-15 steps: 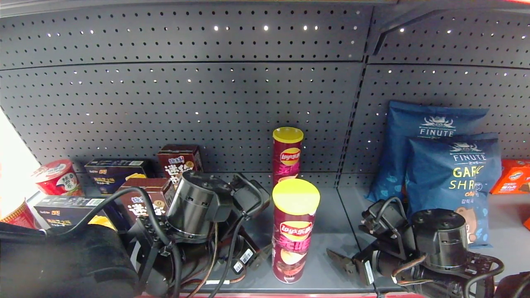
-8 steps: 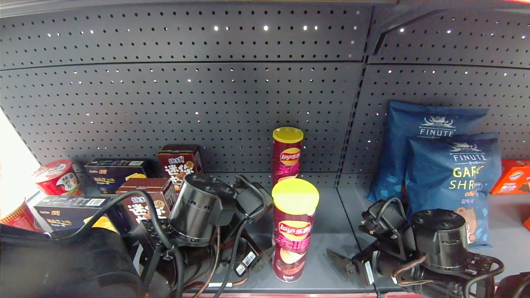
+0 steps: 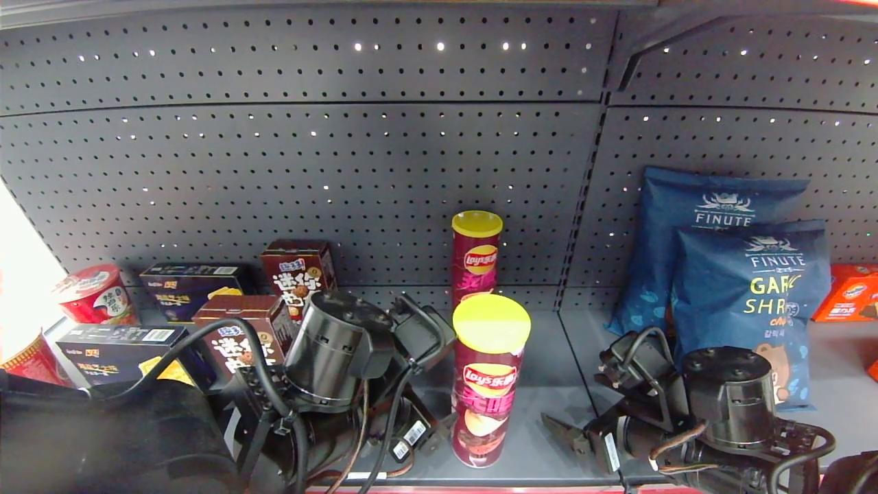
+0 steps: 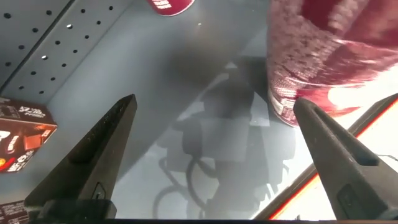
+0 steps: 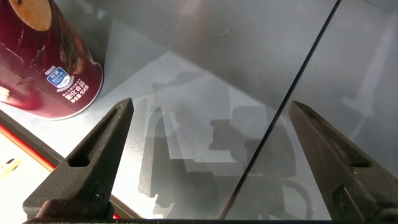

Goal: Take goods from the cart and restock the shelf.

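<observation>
At the shelf [image 3: 549,384] front edge, the left gripper [image 4: 217,162] and right gripper [image 5: 214,168] each have fingers spread wide, holding nothing. A chip can [image 3: 488,384] stands upright on the shelf between them; a second can [image 3: 476,257] stands behind it, near the back wall

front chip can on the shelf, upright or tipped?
Upright. The front can stands with its yellow lid on top and its base flat on the shelf.
</observation>
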### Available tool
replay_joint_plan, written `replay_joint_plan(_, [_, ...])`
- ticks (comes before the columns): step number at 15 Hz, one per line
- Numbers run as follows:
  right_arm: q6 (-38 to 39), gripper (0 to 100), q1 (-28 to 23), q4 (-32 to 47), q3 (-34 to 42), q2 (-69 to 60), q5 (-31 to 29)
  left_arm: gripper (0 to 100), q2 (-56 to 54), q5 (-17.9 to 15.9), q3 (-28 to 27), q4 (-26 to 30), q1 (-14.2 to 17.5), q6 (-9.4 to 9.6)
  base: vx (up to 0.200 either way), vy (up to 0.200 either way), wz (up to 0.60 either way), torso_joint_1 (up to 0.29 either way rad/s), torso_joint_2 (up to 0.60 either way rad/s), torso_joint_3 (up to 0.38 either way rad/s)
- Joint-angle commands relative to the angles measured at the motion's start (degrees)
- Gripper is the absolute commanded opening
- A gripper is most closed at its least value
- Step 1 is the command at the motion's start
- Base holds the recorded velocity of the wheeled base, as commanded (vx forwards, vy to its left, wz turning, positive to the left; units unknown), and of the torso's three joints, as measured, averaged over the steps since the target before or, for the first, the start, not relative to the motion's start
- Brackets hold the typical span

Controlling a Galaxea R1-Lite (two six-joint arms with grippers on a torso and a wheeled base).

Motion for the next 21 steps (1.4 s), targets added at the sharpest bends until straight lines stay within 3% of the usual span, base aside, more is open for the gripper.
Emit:
replay_joint_plan(1, [0.0,100,0.0,0.0,0.0,0.1,0.0,100,0.1,0.0,0.0,-0.1,-0.3,0.01,0.0,0.0,0.0,0.0,0.0,0.0])
replay_joint_plan(8, [0.0,100,0.1,-0.5,0.1,-1.9,0.0,100,-6.2,0.3,4.3,0.1,1.0,-0.34,0.0,0.0,0.0,0.0,0.0,0.0])
replay_joint_plan(13, [0.8,100,-1.9,2.9,-5.0,-14.4,-2.0,100,-19.7,0.4,3.0,0.1,6.9,-0.34,0.0,0.0,0.0,0.0,0.0,0.0])
replay_joint_plan(15, [0.6,100,-2.6,6.1,-2.7,-19.2,-8.0,100,-27.1,0.3,4.7,0.0,11.3,-0.26,0.0,0.0,0.0,0.0,0.0,0.0])
replay_joint_plan(17, [0.6,100,-5.0,5.9,-2.2,-22.2,-8.3,100,-34.1,0.0,8.7,0.0,16.8,0.01,0.0,0.0,0.0,0.0,0.0,0.0])
replay_joint_plan(19, [0.7,100,-11.4,6.1,-0.2,-27.9,-8.3,100,-45.9,-3.4,17.3,0.4,25.7,0.01,0.0,0.0,0.0,0.0,0.0,0.0])
replay_joint_plan(20, [0.7,100,-12.6,6.2,1.1,-29.4,-8.3,100,-48.8,-4.0,19.3,0.7,27.6,0.01,0.0,0.0,0.0,0.0,0.0,0.0])
replay_joint_plan(21, [0.7,100,-16.7,6.5,5.1,-34.4,-8.3,100,-56.3,-4.4,24.4,1.1,32.0,0.01,0.0,0.0,0.0,0.0,0.0,0.0])
